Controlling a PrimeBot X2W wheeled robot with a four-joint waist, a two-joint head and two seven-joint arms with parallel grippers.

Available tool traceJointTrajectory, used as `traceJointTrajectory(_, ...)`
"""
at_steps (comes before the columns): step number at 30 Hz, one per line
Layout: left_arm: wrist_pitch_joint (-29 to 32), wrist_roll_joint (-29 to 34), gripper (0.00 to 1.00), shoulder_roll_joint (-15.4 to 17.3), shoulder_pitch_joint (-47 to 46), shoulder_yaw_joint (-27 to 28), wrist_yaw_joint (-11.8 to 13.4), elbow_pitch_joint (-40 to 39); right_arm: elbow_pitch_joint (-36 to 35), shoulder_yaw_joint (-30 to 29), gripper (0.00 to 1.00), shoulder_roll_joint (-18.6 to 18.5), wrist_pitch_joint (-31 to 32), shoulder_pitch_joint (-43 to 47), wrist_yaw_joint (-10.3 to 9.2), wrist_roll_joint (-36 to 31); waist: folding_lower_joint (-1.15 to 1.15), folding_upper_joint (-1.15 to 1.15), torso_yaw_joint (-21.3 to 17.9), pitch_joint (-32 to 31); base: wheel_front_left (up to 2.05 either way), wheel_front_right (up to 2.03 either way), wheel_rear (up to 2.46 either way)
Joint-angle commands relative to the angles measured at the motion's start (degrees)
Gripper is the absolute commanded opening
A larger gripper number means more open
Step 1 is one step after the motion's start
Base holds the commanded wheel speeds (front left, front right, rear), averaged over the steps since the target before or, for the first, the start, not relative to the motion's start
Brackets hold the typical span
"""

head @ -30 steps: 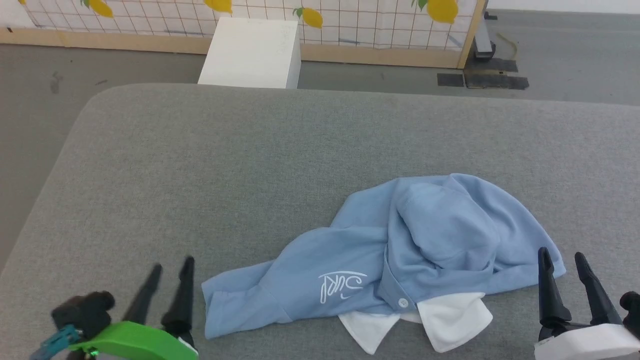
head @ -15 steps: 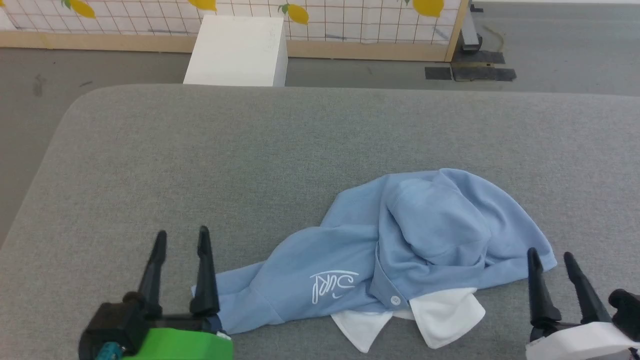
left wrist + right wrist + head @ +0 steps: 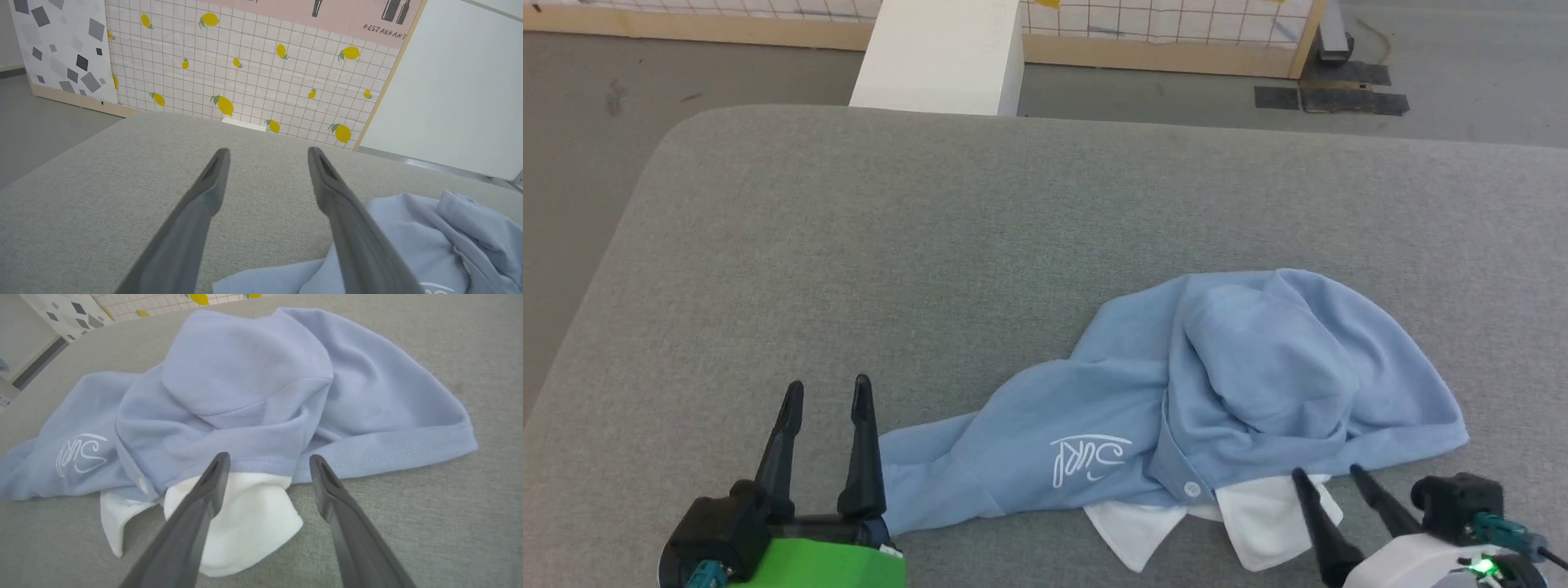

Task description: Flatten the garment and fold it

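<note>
- The garment (image 3: 1225,392): lt-blue polo, crumpled in a heap on the grey padded surface (image 3: 931,245). It's neither flat nor folded.
- The white collar (image 3: 1262,523) sticks out from under garment's near edge, w/ a button (image 3: 1192,489) on the placket just beside it.
- The white script logo (image 3: 1090,459) sits face up on garment's left half. Left of that, the fabric trails out into a narrower end.
- L gripper (image 3: 827,385): just beside garment's left end, fingers spread wide, nothing btwn them. Its right finger is at the fabric edge; can't tell if it touches.
- R gripper (image 3: 1326,473): at garment's near edge by the collar, fingers wide apart and holding nothing. In the wrist view one finger lies over the collar, the other over bare surface just off the blue hem.
- White box (image 3: 943,53): on the floor well beyond garment's far side, w/ a lemon-print panel (image 3: 245,61) behind it.
</note>
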Motion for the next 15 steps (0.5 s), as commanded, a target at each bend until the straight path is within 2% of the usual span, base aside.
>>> traceJointTrajectory(1,-0.25,0.56,1.0,-0.6,-0.26,0.4,-0.6,0.24,-0.2,0.27,1.0,0.01,1.27,0.92,-0.09,-0.42,0.0,0.0,0.37,0.18,0.0,0.0,0.0)
traceJointTrajectory(6,-0.26,0.87,1.0,-1.35,-0.15,0.61,-1.81,1.17,3.02,1.37,1.0,0.01,4.44,0.9,-0.09,-2.77,0.0,0.0,0.93,0.16,0.0,0.0,0.0)
traceJointTrajectory(9,-0.26,1.04,1.0,-1.54,-0.28,0.59,-2.32,1.68,5.68,1.49,1.0,0.01,4.32,-0.01,-0.09,-2.52,0.0,0.0,1.15,-0.04,0.0,0.0,0.0)
traceJointTrajectory(10,-0.26,1.12,1.0,-1.58,-0.29,0.67,-2.46,1.87,6.37,1.56,0.87,0.01,4.17,-0.35,-0.09,-2.13,0.0,0.0,1.23,-0.17,0.0,0.0,0.0)
traceJointTrajectory(12,-0.26,1.23,1.0,-1.64,-0.2,0.89,-2.59,2.15,7.13,1.22,0.11,0.01,3.27,-0.95,-0.09,-1.62,0.0,0.0,1.26,-0.44,0.0,0.0,0.0)
traceJointTrajectory(13,-0.26,1.24,1.0,-1.66,-0.13,1.0,-2.63,2.21,7.28,1.28,0.0,0.01,2.94,-1.17,-0.09,-1.55,0.0,0.0,1.25,-0.55,0.0,0.0,0.0)
traceJointTrajectory(15,-0.26,1.23,1.0,-1.69,0.12,1.18,-2.68,2.35,7.31,0.84,0.0,0.01,2.05,-1.59,-0.09,-1.2,0.0,0.0,1.16,-0.87,0.0,0.0,0.0)
